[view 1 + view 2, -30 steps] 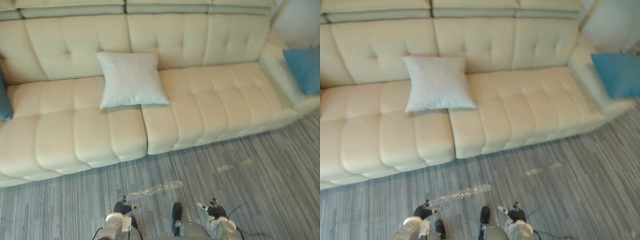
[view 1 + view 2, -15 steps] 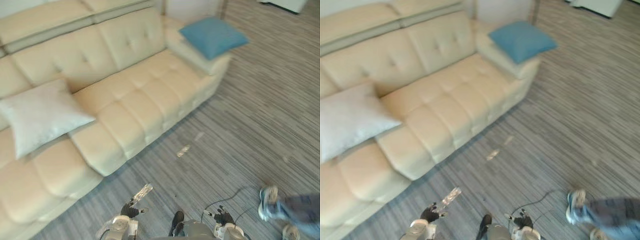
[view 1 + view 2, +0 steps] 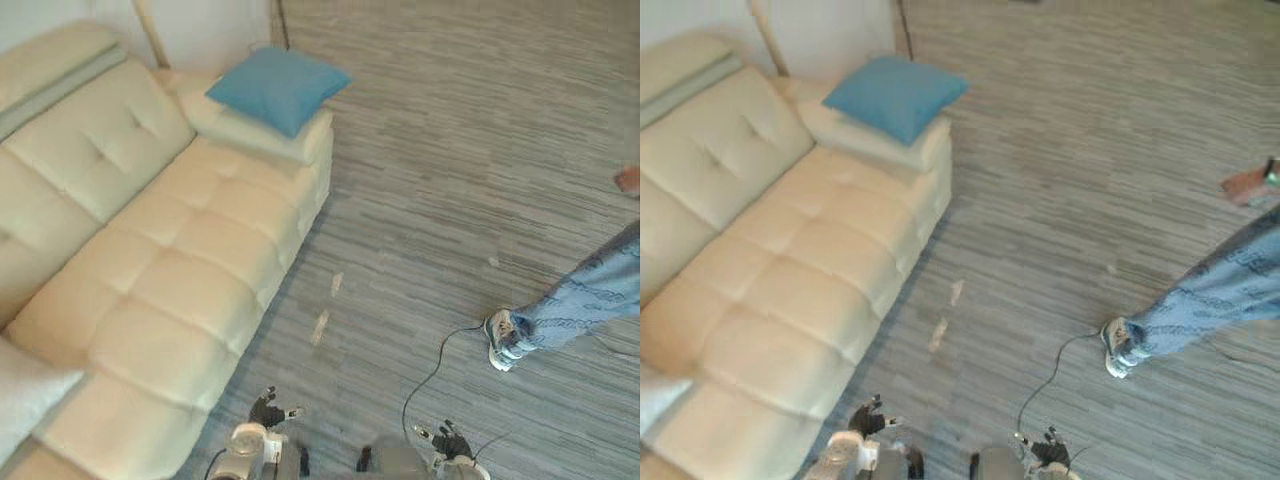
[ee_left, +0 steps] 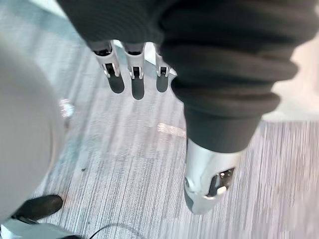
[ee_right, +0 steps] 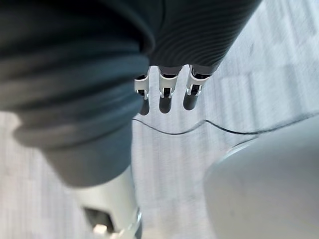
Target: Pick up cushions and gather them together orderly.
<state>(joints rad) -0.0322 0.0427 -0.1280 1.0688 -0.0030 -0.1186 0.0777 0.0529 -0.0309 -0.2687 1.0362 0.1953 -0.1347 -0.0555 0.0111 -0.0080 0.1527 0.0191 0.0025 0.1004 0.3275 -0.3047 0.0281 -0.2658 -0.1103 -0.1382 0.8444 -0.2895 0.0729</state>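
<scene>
Well, fingers [image 4: 131,82] of the left hand [image 3: 268,410] and right hand [image 3: 450,440] hang straight, empty. Two cushions: blue cushion [image 3: 277,88] on the arm of the sofa [image 3: 150,270], white cushion [image 3: 25,400] (a corner of it) on its seat. Camera has swung right since.

We see a cream tufted sofa [image 3: 150,290] on grey striped carpet [image 3: 450,150]; well apart from it, a person's jeans-clad leg [image 3: 590,295] and sneaker [image 3: 503,340].
</scene>
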